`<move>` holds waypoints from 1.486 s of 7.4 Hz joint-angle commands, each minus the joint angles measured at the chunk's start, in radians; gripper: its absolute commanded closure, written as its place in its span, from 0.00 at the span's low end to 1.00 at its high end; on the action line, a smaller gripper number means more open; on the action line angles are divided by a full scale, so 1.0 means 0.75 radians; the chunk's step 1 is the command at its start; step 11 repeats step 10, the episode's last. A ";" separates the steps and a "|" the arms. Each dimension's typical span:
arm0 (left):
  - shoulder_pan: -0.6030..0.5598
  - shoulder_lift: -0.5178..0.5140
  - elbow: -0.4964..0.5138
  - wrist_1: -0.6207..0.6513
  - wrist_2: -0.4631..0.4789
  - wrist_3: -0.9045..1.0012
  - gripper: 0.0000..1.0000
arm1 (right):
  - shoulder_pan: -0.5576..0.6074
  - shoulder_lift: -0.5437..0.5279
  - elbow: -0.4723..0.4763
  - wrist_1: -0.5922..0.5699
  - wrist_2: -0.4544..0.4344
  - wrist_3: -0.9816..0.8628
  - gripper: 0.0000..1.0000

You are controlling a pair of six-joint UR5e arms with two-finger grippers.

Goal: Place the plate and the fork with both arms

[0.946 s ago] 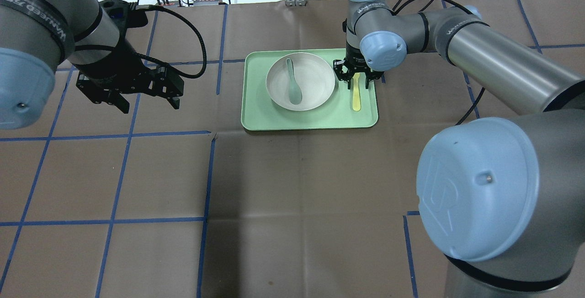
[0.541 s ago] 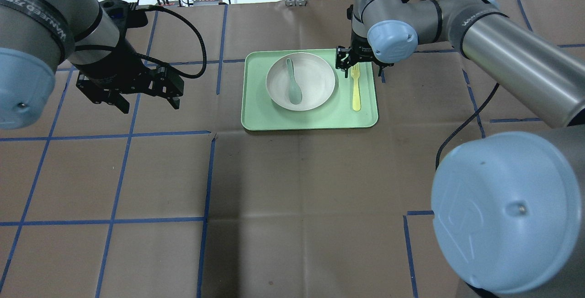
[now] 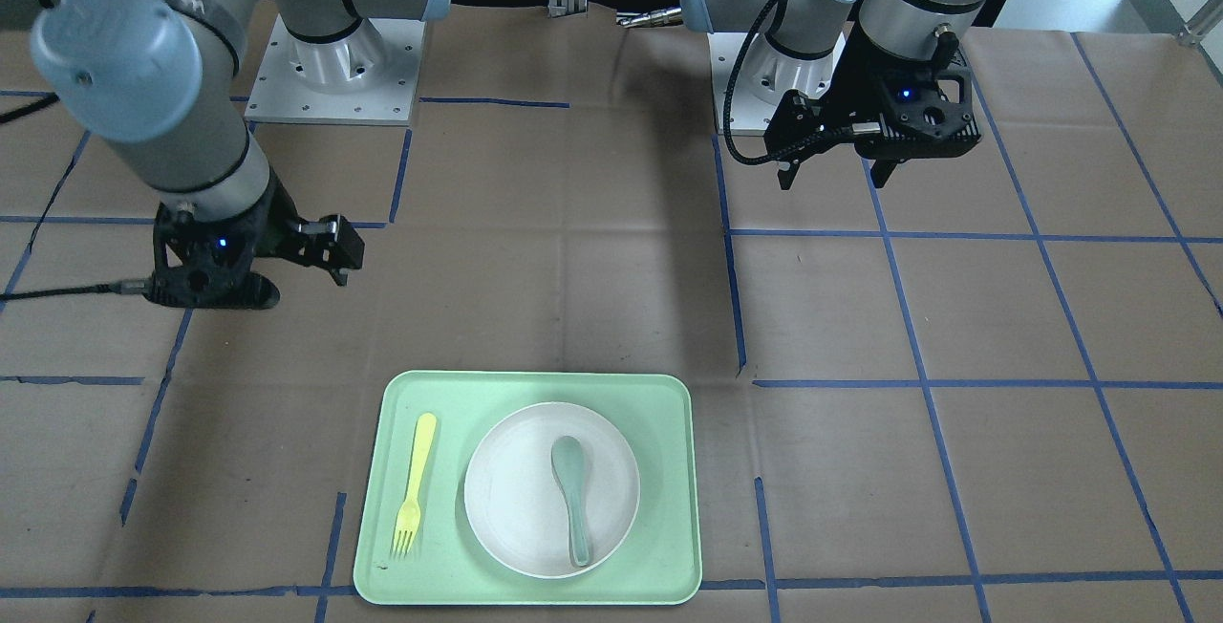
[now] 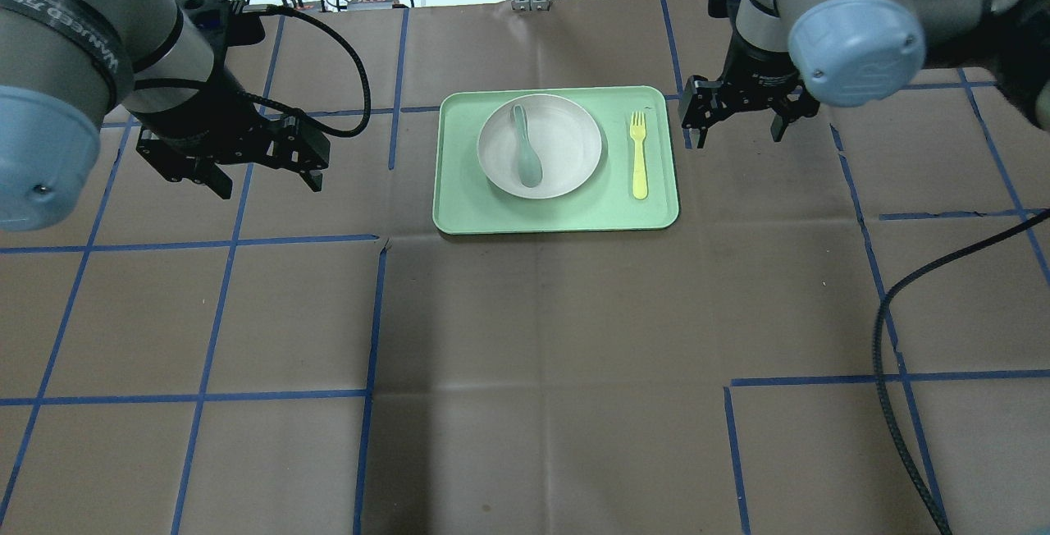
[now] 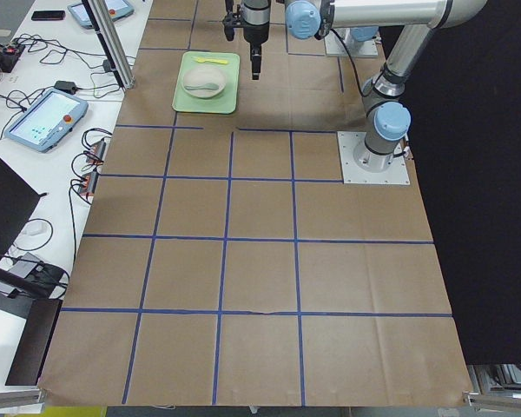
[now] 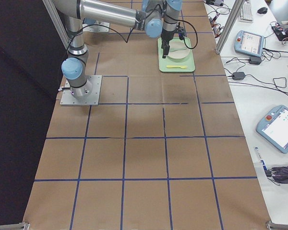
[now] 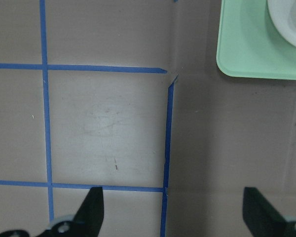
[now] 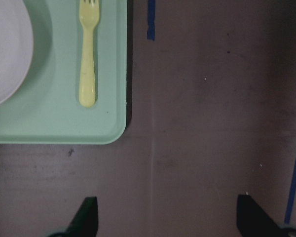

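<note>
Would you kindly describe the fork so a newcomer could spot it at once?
Find the green tray on the brown table. Beside the white plate lies the fork: slim, yellow, tined, unlike the grey-green spoon in the plate.

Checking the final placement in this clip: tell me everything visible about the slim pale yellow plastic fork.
The slim pale yellow plastic fork looks matte and one-piece, with short tines and a rounded handle end. It lies flat on the pale green rectangular tray, on the robot's right of the round off-white plate, apart from it, tines pointing away from the robot. Only the tray touches it; the open right gripper hangs off the tray, empty.
</note>
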 commanded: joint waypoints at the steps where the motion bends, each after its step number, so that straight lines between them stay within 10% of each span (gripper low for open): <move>1: 0.000 0.000 0.004 0.009 -0.001 -0.004 0.00 | 0.015 -0.220 0.018 0.152 0.011 0.013 0.00; 11: 0.000 0.047 0.002 0.007 -0.001 0.000 0.00 | 0.028 -0.226 0.022 0.142 0.017 0.031 0.00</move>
